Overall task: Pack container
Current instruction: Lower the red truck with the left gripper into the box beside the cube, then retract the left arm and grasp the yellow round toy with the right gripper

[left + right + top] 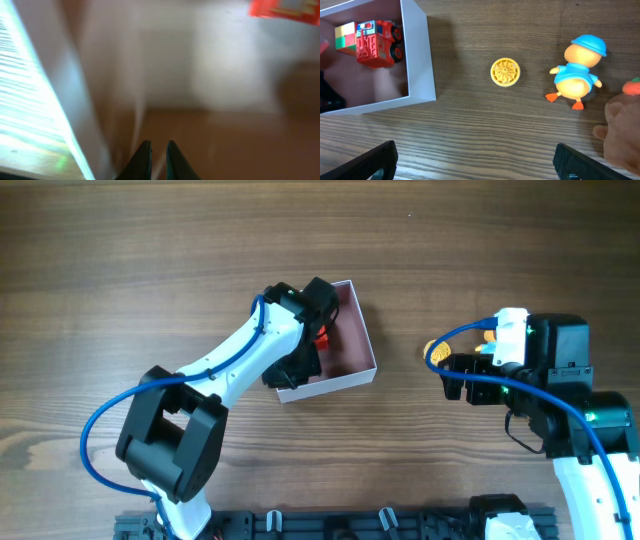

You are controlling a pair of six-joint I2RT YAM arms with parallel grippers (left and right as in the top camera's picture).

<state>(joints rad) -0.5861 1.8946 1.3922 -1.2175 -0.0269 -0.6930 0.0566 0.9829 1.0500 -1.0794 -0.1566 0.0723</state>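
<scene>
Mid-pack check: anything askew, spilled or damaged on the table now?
Nothing spilled or damaged. The container sits turned at an angle to the table grain; the duck and yellow disc lie outside it, not yet packed.

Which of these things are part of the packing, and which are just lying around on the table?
In the job: container, red truck and coloured block inside it, left pincer reaching in.

Lying outside, probably awaiting packing: yellow disc, duck toy, brown plush toy.
</scene>
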